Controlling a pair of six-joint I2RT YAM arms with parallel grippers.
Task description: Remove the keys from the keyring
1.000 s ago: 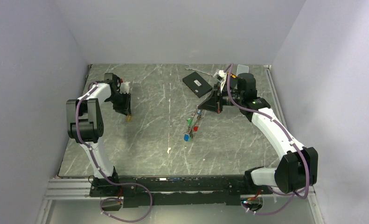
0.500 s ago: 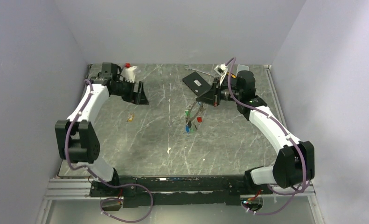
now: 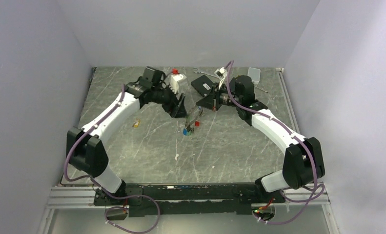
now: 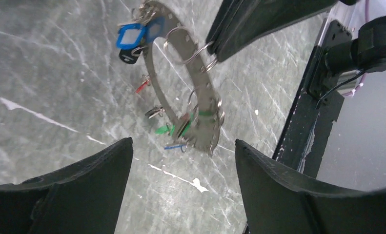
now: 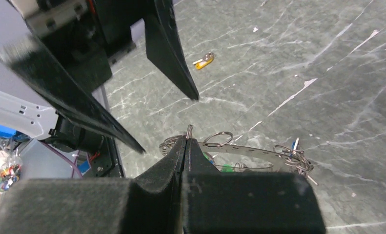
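The keyring [image 4: 157, 73] is a thin perforated metal hoop hanging tilted above the table, with small split rings on it. Blue [image 4: 131, 36], black [image 4: 128, 55], red [image 4: 142, 87] and green [image 4: 163, 129] keys dangle from it. My right gripper [image 5: 187, 140] is shut on the top of the keyring [image 5: 249, 150] and holds it up. My left gripper [image 4: 183, 144] is open and empty, just beside and below the hoop. In the top view the left gripper [image 3: 180, 108] and right gripper [image 3: 204, 104] face each other with the keys [image 3: 187, 130] hanging between them. A yellow-orange key [image 3: 136, 123] lies loose on the table.
A black flat box [image 3: 205, 87] lies behind the right gripper. A white part with a red top is fixed to the left gripper. A white block [image 3: 254, 73] and a thin silver tool [image 3: 204, 73] lie at the back edge.
My left arm has swung from the far left, leaving the yellow-orange key on the table, to the centre. My right gripper has carried the keyring left toward it.
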